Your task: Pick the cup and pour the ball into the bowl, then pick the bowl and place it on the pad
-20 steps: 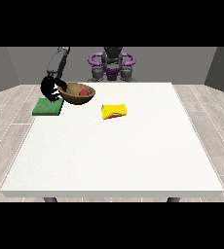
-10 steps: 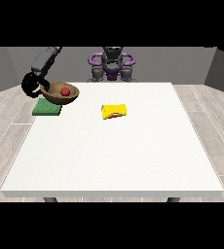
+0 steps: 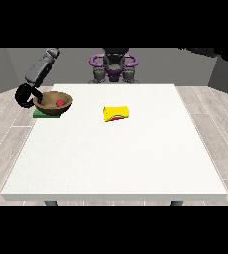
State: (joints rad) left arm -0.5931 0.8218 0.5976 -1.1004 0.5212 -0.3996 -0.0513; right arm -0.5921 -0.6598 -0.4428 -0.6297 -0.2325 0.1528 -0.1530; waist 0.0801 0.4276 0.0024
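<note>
Curling its black fingers round the left rim of the brown bowl (image 3: 52, 101), the hand at the view's left (image 3: 26, 95) is holding the bowl over the green pad (image 3: 45, 114) at the table's (image 3: 116, 158) far left corner. A red ball (image 3: 60, 102) is lying inside the bowl. Farther right, the yellow cup (image 3: 116, 113) is lying on its side on the white table, well apart from the bowl.

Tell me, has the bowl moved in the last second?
Yes. The bowl, gripped by the robot hand at the view's left, shifted left toward the table edge and now sits over the green pad. The yellow cup stayed put.
</note>
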